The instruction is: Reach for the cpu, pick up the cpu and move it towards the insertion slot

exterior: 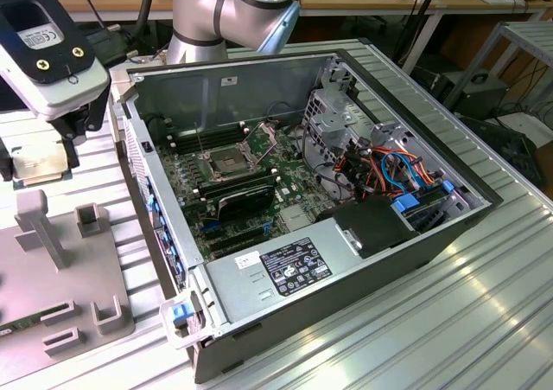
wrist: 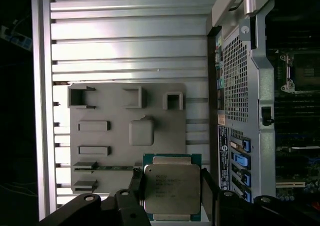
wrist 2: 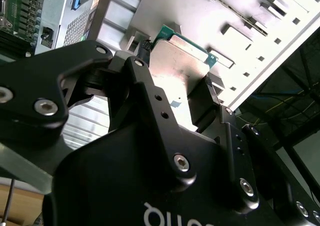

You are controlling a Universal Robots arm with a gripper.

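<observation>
The cpu [wrist: 172, 188] is a thin square chip with a pale metal top and a green rim, and it sits between my two black fingers [wrist: 136, 186]. My gripper [wrist 2: 180, 78] is shut on the cpu [wrist 2: 177, 65], pinching two opposite edges and holding it above the grey fixture plate [wrist: 100, 136]. In the exterior view my gripper [exterior: 36, 158] hangs at the exterior view's left, outside the computer case. The insertion slot [exterior: 226, 159], a square socket with a silvery frame and a dark centre, lies on the motherboard inside the open case. Its frame edge [wrist: 287, 70] appears in the first wrist view.
The case's perforated side wall [wrist: 240, 80] stands between my gripper and the motherboard. A long black graphics card [exterior: 244, 197] lies just beside the socket. Drive cages and coloured cables [exterior: 389, 165] occupy the case's far side. The arm's base [exterior: 225, 9] rises behind the case, over ribbed aluminium table [exterior: 484, 303].
</observation>
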